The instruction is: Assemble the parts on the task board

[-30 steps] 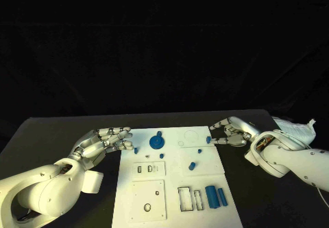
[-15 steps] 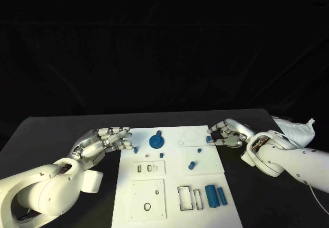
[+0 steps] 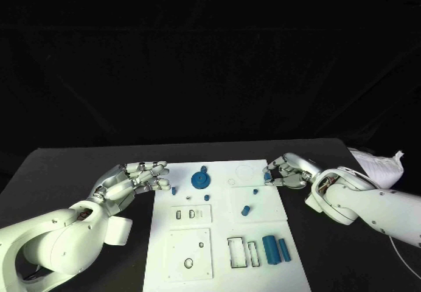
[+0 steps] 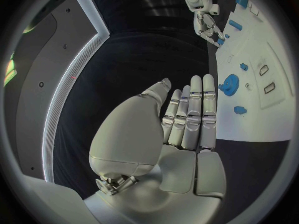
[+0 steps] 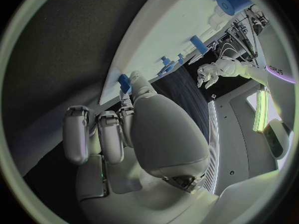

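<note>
Now the right hand [image 3: 288,171] pinches a small blue part [image 3: 266,177]; left hand [image 3: 140,177] lies open.

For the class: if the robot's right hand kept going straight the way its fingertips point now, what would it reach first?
Most likely the small blue part at the task board's right edge: the right hand's fingertips sit right beside it. Whether they touch it already is unclear.

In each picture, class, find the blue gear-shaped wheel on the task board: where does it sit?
Head view: blue wheel on the task board, far-left part.
Left wrist view: blue wheel beyond the left hand.
Right wrist view: blue wheel at the circle's rim.
Shared landmark: the white board.
</note>
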You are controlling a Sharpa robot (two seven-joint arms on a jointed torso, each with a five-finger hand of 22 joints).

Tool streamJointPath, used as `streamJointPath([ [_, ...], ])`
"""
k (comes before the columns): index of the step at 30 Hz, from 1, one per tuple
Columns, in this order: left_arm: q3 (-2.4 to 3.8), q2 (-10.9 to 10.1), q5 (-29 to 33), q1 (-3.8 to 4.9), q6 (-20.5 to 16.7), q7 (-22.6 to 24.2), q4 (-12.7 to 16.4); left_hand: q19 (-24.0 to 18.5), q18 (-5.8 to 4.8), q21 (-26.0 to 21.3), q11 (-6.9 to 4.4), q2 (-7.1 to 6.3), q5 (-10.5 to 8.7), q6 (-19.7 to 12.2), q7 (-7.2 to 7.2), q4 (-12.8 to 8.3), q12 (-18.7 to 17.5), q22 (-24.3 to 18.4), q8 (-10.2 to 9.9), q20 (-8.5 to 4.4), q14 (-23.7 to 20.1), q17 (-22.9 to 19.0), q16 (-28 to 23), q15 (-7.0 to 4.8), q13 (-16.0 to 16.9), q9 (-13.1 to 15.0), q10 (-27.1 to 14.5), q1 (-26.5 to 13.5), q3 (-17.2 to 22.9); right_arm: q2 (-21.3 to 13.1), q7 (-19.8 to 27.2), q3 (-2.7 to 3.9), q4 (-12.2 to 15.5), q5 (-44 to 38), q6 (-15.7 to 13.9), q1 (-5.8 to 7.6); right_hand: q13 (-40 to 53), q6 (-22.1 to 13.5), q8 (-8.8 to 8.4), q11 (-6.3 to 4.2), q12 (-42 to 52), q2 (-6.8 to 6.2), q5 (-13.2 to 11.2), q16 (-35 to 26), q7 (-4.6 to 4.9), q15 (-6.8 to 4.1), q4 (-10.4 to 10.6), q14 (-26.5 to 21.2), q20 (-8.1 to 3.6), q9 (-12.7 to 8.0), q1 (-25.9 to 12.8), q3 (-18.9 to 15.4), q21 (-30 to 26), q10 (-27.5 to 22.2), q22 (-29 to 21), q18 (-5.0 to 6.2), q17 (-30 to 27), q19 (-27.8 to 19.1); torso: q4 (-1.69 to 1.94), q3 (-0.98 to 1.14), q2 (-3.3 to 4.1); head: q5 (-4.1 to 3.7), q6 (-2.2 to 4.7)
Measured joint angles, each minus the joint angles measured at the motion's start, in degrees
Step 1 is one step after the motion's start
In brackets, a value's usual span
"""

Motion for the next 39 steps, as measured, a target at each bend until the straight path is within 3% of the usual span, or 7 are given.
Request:
streamJointPath([
  [5,0.00,0.0,0.0,0.00,0.0,0.0,0.0,0.0,0.00,0.0,0.00,0.00,0.00,0.0,0.00,0.0,0.0,0.0,0.0,0.00,0.0,0.0,0.0,0.00,0.0,0.0,0.0,0.0,0.0,0.2,-0.1,0.02,-0.4,0.0,0.2,0.00,0.0,0.4,0.00,0.00,0.2,0.00,-0.1,0.0,0.00,0.00,0.0,0.0,0.00,0.0,0.0,0.0,0.0,0.0,0.0,0.00,0.0,0.0,-0.01,-0.01,-0.03,-0.04,-0.04],
  [23,-0.01,0.0,0.0,-0.01,0.0,-0.1,0.0,0.0,0.00,0.0,0.00,0.00,0.00,0.0,0.00,0.0,0.0,0.0,0.0,0.00,0.0,0.0,0.0,0.00,0.0,0.0,0.0,0.0,0.0,0.4,-0.5,0.05,-0.9,-0.3,0.4,-0.02,0.0,5.2,1.36,-0.80,0.7,0.80,-1.1,0.3,-1.87,-1.14,-0.6,-0.1,-0.76,0.4,-0.7,2.0,0.4,-0.6,0.0,0.01,0.0,0.8,0.02,-0.04,-0.07,-0.21,-0.25],
  [29,-0.01,0.0,0.0,-0.01,0.0,-0.1,0.0,0.0,0.00,0.0,0.00,0.00,0.00,0.0,0.00,0.0,0.0,0.0,0.0,0.00,0.0,0.0,0.0,0.00,0.0,0.0,0.0,0.0,0.0,0.7,-0.7,0.07,-0.4,-0.4,0.2,0.00,0.0,5.8,1.76,-1.21,0.8,1.01,-1.2,0.3,-1.87,-1.65,-0.8,-0.2,-1.15,0.5,-0.9,2.3,0.4,-0.6,0.0,0.01,0.0,0.7,-0.02,-0.03,-0.08,-0.16,-0.30],
  [33,-0.01,0.0,0.0,-0.01,0.0,-0.1,0.0,0.0,0.00,0.0,0.00,0.00,0.00,0.0,0.00,0.0,0.0,0.0,0.0,0.00,0.0,0.0,0.0,0.00,0.0,0.0,0.0,0.0,0.0,0.7,-1.0,0.07,1.0,-0.4,-0.5,-0.01,0.0,5.8,1.76,-1.41,0.9,1.75,-1.4,0.5,-1.87,-1.87,-0.2,0.0,-1.37,0.8,-1.6,2.5,0.7,-0.8,0.0,0.01,0.0,0.9,-0.03,-0.03,-0.12,-0.03,-0.31],
  [39,-0.01,0.1,0.0,-0.02,0.1,-0.1,-0.1,-0.2,0.01,0.3,0.21,0.00,0.00,0.0,0.00,-0.3,0.0,0.2,0.0,-0.21,0.0,0.1,0.0,0.00,0.0,0.0,0.2,0.0,0.3,0.6,-3.2,0.24,6.1,-0.1,-2.0,1.01,0.0,5.7,1.69,-1.52,1.1,2.74,0.3,0.5,-1.88,-2.19,0.8,-0.1,-1.66,0.8,-2.6,2.3,0.7,-0.9,0.0,0.01,0.0,0.8,-0.01,-0.04,-0.18,0.10,-0.32],
])
